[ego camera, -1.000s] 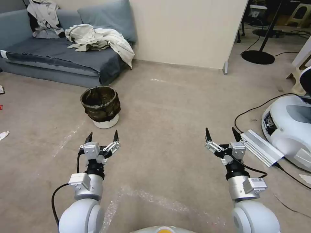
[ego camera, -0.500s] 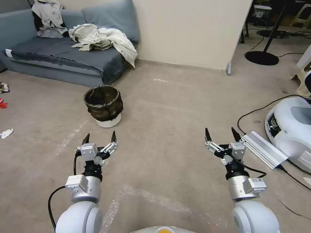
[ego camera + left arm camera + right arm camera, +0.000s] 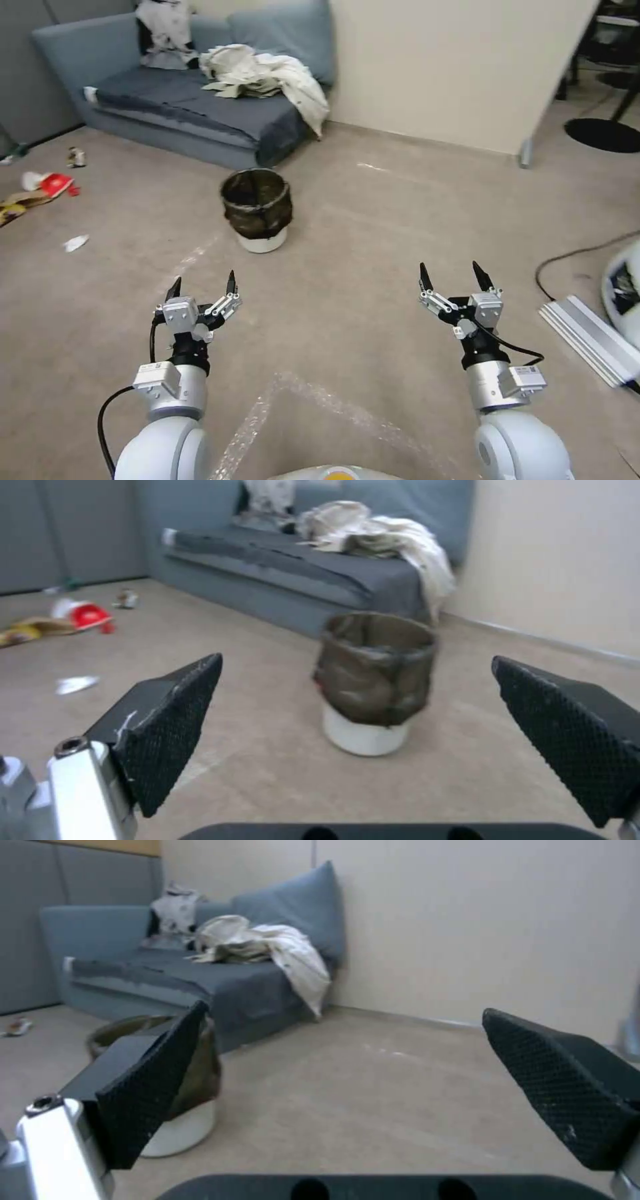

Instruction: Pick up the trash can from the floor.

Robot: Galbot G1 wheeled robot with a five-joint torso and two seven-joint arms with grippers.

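- Head view puts the trash can (image 3: 257, 210) upright on the floor (image 3: 373, 220), far from me and a little left of centre, just in front of the blue sofa (image 3: 200, 113) but apart from it.
- My left tool (image 3: 202, 285) hangs over the carpet near me, well short of the bin, with its two fingers spread wide and nothing between them.
- My right tool (image 3: 450, 275) hangs level with it on the right, likewise spread and empty, well apart from the bin.
- From my left wrist, the bin (image 3: 375, 680) sits between the two spread fingertips but far beyond them, so that arm looks the better lined up.
- I judge the step in hand to be the approach: I need to close the gap before any reach.
- To do it well, I should aim one finger inside the rim and one outside, pinching wall and bag liner together, since the loose bag alone could slip or tear.
- Coming down from above keeps me from knocking the light bin over.
- Litter (image 3: 40, 187) lies far left, out of my path.
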